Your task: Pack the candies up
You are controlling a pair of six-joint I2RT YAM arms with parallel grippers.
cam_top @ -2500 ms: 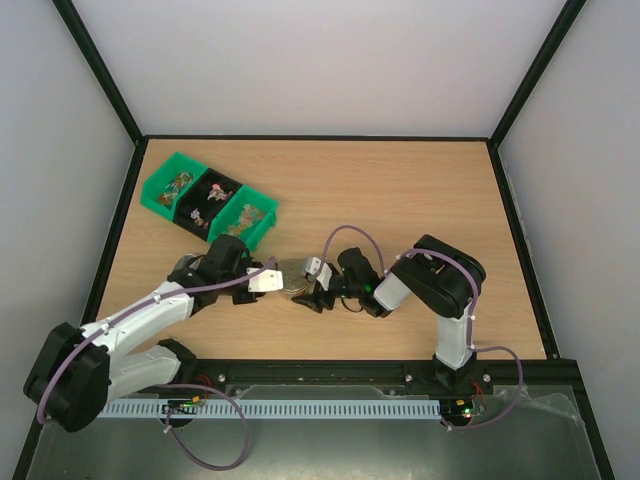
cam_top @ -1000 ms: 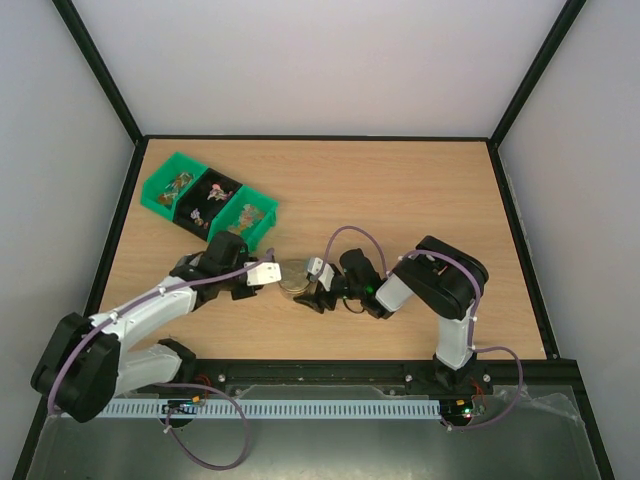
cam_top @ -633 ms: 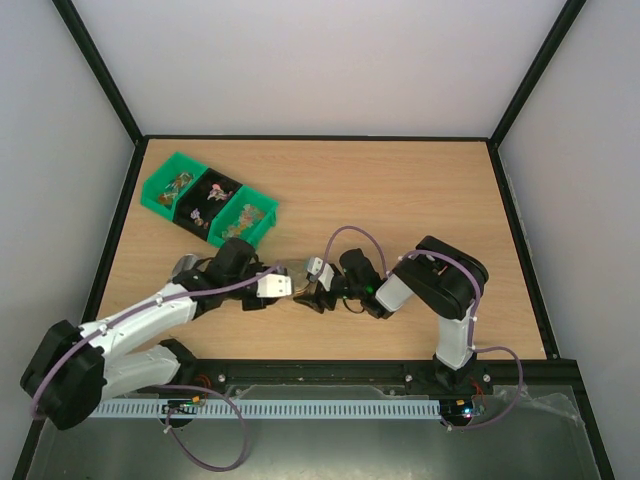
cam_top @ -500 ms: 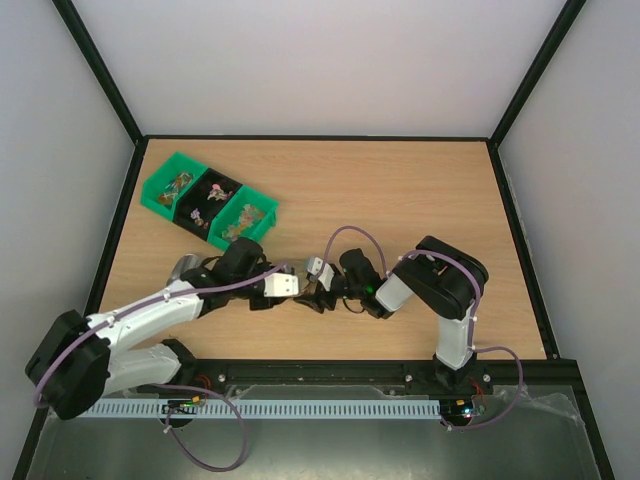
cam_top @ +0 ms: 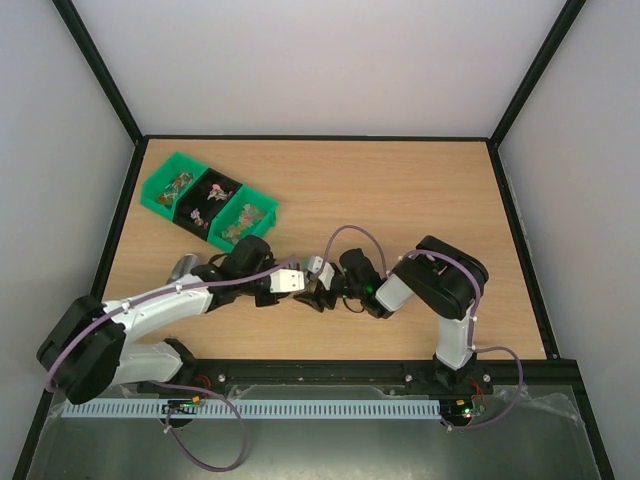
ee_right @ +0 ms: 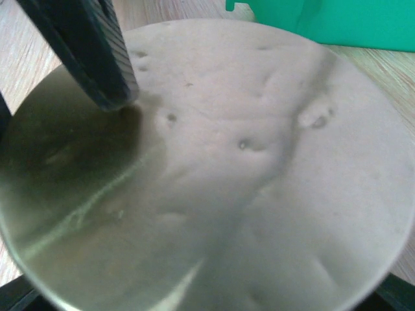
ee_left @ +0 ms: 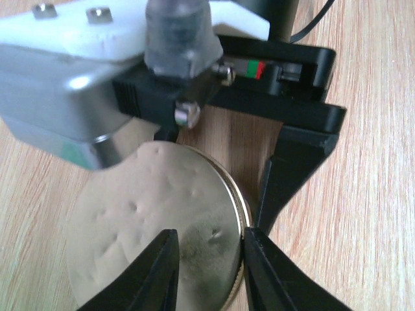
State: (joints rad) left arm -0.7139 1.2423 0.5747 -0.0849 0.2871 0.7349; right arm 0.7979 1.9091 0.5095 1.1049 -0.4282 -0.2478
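The candies (cam_top: pixel 213 193) are tiny mixed-colour sweets in the three compartments of a green bin (cam_top: pixel 160 185) at the back left. A jar with a round whitish lid (ee_left: pixel 155 227) stands between my grippers; its body is hidden under the lid. My right gripper (cam_top: pixel 318 295) is shut on the jar, with one black finger (ee_left: pixel 288 175) against the lid's right side. My left gripper (ee_left: pixel 207 272) hangs over the lid's edge, jaws slightly apart. One of its fingers is above the lid top and the other is just outside the rim. The lid fills the right wrist view (ee_right: pixel 246 181).
A shiny metal scoop (cam_top: pixel 184 266) lies by my left forearm. The green bin's corner (ee_right: pixel 311 19) shows just behind the jar. Black frame rails run along the table's left, back and right edges.
My left gripper has moved right, from beside the jar to over the lid's edge. My right gripper and the jar have stayed put.
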